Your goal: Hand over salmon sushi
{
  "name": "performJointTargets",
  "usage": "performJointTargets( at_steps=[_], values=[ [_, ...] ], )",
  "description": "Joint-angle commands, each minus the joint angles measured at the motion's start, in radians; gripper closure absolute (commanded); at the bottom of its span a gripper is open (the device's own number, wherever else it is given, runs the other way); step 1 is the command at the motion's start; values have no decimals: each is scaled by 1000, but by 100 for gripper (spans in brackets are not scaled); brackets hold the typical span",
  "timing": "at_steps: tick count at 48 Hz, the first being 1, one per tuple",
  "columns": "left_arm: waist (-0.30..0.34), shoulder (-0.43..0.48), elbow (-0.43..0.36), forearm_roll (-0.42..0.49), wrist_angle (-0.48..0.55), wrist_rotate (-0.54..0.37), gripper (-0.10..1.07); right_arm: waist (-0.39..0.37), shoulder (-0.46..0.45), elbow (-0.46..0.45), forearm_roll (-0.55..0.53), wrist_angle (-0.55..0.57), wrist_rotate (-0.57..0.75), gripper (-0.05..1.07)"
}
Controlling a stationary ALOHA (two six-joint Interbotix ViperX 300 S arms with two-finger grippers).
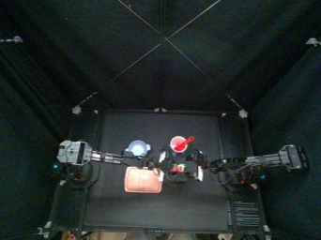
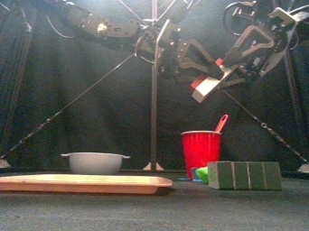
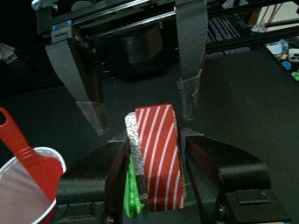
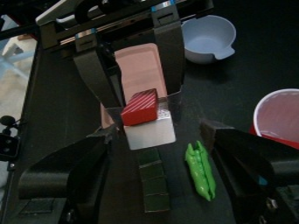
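Salmon sushi (image 3: 156, 153) between left fingers (image 3: 190, 87)

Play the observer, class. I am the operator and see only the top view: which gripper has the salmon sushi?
Observer: The left gripper holds the salmon sushi between its fingers; both wrist views show it.
Operator: Has the right gripper closed on it?
Observer: No. The right gripper has its fingers wide open, close beside the sushi's free end.
Operator: How high is the sushi?
Observer: The front view shows it in the air, well above the rim of the red cup on the table.
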Motion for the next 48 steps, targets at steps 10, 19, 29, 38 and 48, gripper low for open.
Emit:
performJointTargets(
  at_steps=[10, 19, 29, 38, 48],
  values=[
    [0, -11, -31, 2, -8, -2, 32, 0, 6, -23, 0, -11, -2, 11],
    [0, -9, -29, 2, -8, 0, 32, -2, 9, -23, 0, -12, -2, 25],
    [3, -11, -28, 0, -9, -2, 30, -3, -3, -23, -2, -12, -2, 41],
    [6, -11, -28, -26, -9, -5, 21, -3, -3, -21, 0, -12, -2, 46],
    [11, -15, -9, -66, -9, -5, -1, -3, -8, -20, 3, -12, -2, 46]
  ],
)
